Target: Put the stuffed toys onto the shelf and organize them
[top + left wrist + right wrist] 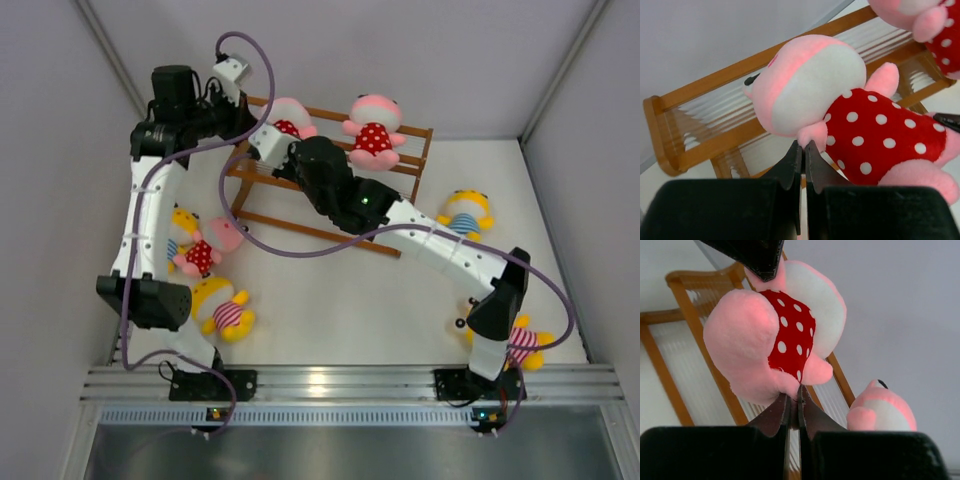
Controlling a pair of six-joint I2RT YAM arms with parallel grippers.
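The white desk (350,300) has plain grey walls around it. At the back stands the shelf (330,112). One pink toy (373,128) already sits on its top. A second pink toy (805,85) is up at the shelf's left end, and I cannot tell if it rests there. The left jaws are shut on its little arm. The right jaws are shut on its bottom. A third pink toy (215,240) and four yellow toys (466,212) lie on the desk, so most of the job is left.
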